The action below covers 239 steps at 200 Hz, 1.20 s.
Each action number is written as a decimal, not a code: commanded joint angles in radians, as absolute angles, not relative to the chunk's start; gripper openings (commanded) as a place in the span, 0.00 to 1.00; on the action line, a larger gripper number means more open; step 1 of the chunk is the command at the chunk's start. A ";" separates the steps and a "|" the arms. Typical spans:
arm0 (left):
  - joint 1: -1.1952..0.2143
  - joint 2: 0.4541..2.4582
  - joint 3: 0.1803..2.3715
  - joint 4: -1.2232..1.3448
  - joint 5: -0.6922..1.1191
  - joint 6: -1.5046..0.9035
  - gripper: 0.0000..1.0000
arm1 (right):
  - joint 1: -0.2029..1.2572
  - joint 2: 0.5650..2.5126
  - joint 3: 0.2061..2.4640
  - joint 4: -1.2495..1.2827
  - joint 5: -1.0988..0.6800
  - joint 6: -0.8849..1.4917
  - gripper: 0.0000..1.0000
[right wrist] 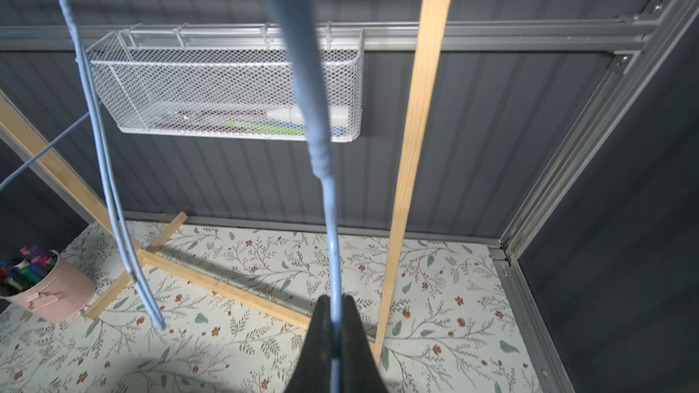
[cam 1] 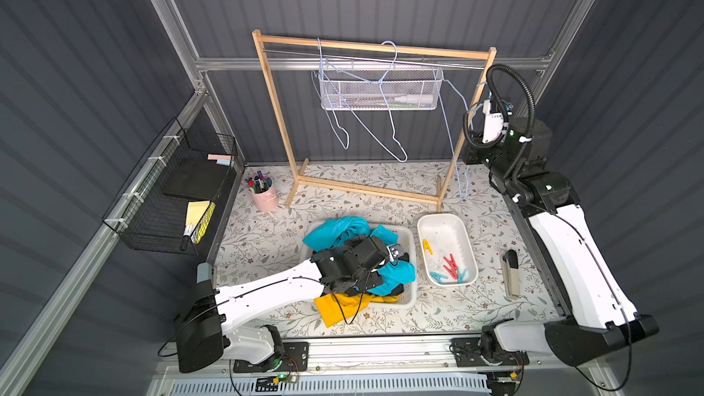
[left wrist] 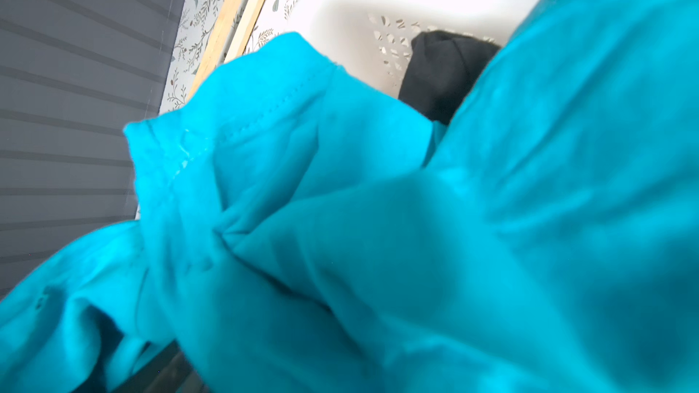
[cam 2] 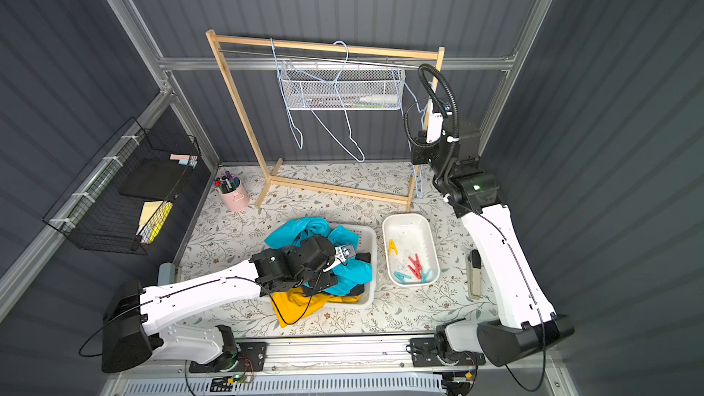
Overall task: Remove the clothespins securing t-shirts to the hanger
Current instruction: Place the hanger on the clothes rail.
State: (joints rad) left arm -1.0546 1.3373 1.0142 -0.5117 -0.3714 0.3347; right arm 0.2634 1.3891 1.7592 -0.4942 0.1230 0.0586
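- The left gripper [cam 1: 394, 252] hangs over the white laundry basket [cam 1: 404, 230]. Its jaws stand wide open, and its wrist camera sees only cloth.
- In the basket lie the teal t-shirt [cam 1: 335, 232], the black t-shirt [left wrist: 438, 73] and the mustard-yellow t-shirt [cam 1: 335, 308]. The mustard-yellow one spills over the rim at 6 o'clock onto the floral table [cam 1: 266, 245].
- At 3 o'clock of the basket, just beside it, a white tray [cam 1: 449, 234] holds the yellow clothespin [cam 1: 427, 246], two red clothespins [cam 1: 451, 265] and two teal clothespins [cam 1: 438, 277].
- The right gripper [right wrist: 333, 319] is pinched tight on the wire of a light-blue hanger [right wrist: 328, 198]. It sits beside the wooden rack [cam 1: 276, 116], at 1 o'clock from the basket.
- Two more hangers [cam 1: 388, 123] hang from the rack's rail, at 12 o'clock.
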 commanded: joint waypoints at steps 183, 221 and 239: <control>-1.048 1.334 0.938 -0.409 -0.336 0.367 1.00 | 0.184 1.847 2.315 -0.516 0.054 0.074 0.00; -1.048 1.319 0.935 -0.404 -0.325 0.372 1.00 | 0.183 1.803 2.190 -0.459 0.065 0.090 0.00; -1.048 1.311 0.938 -0.403 -0.322 0.371 1.00 | 0.183 1.789 2.159 -0.459 0.059 0.092 0.08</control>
